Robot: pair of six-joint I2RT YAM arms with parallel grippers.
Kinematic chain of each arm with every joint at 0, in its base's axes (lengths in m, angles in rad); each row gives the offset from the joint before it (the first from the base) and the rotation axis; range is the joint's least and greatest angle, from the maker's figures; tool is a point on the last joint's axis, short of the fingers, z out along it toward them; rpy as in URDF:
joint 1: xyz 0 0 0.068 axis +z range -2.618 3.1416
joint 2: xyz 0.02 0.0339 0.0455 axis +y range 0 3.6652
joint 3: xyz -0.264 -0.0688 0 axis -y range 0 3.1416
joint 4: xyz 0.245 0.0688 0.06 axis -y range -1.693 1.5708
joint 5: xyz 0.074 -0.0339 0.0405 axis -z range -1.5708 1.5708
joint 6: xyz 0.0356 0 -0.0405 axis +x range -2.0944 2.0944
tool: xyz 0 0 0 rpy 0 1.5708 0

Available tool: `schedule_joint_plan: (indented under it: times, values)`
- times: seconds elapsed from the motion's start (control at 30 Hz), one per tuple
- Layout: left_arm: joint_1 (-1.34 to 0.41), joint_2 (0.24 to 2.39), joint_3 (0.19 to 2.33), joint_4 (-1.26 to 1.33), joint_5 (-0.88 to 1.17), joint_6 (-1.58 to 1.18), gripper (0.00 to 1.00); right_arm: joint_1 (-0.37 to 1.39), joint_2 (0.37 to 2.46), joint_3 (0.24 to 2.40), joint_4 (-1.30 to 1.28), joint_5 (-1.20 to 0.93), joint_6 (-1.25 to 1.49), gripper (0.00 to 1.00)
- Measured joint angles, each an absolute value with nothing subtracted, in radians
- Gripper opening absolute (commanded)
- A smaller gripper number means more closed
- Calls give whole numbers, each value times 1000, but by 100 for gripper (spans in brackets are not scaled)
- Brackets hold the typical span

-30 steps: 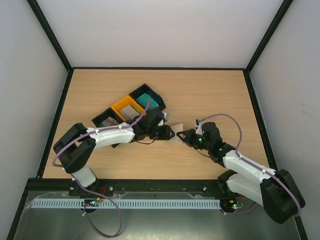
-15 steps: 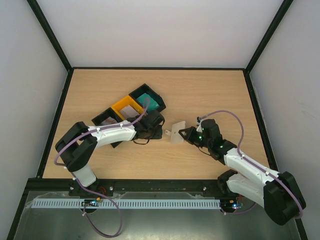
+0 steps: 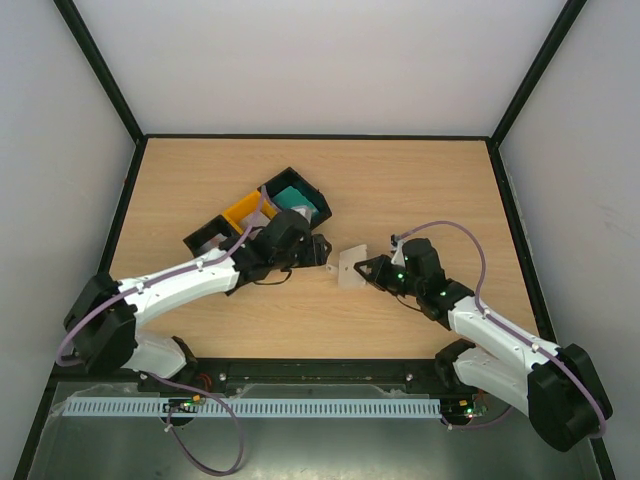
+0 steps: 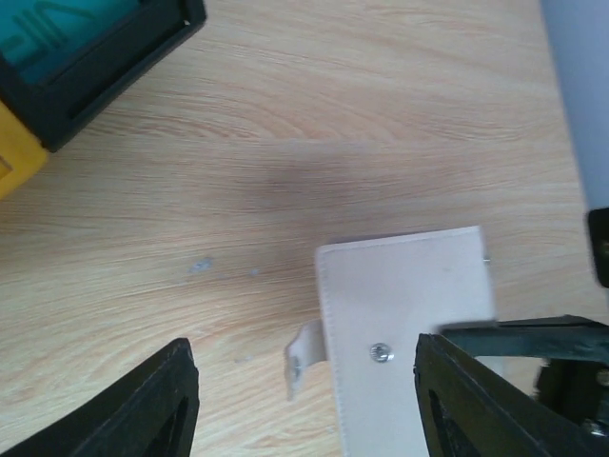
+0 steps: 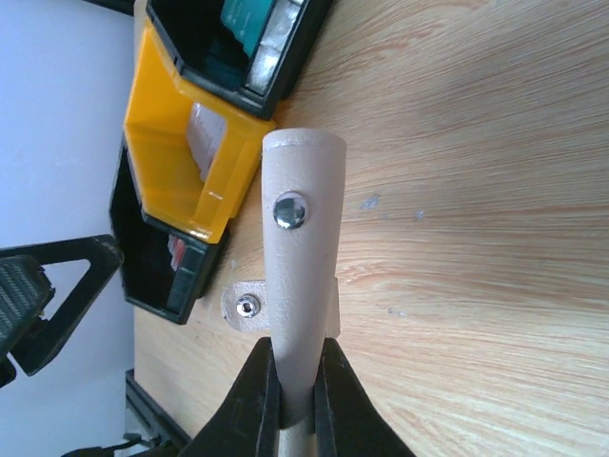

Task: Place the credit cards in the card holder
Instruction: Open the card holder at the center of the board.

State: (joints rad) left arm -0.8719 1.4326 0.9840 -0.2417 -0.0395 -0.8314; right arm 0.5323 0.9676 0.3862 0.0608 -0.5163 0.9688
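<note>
The beige card holder [image 3: 351,267] is clamped along one edge by the right gripper [image 3: 368,270]. Just left of the card holder, the left gripper [image 3: 322,250] has its jaws spread and holds nothing. Farther left, the credit cards [image 3: 295,203] lie in black and yellow trays [image 3: 240,212].

The worktop [image 4: 285,143] is matt, pale-grained wood. The card holder [image 4: 409,305] looks smooth, matt and leather-like, with a shiny metal snap [image 5: 290,210]. The trays [image 5: 224,181] are glossy plastic, and the fingers [image 4: 152,405] are matt black plastic.

White-black arms [image 3: 190,280], purple cables [image 3: 445,224]
</note>
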Motion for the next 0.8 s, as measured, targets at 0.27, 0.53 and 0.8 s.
schedule_joint_plan:
  times: [0.27, 0.53, 0.8]
  values:
    - [-870, 1415, 906, -163, 51, -855, 47, 532, 968, 386, 131, -585, 1011, 2]
    - [-870, 1423, 831, -127, 91, -878, 33, 532, 973, 386, 183, -622, 1044, 2]
    - [-869, 1445, 831, -65, 128, -883, 13, 532, 976, 384, 202, -643, 1063, 2]
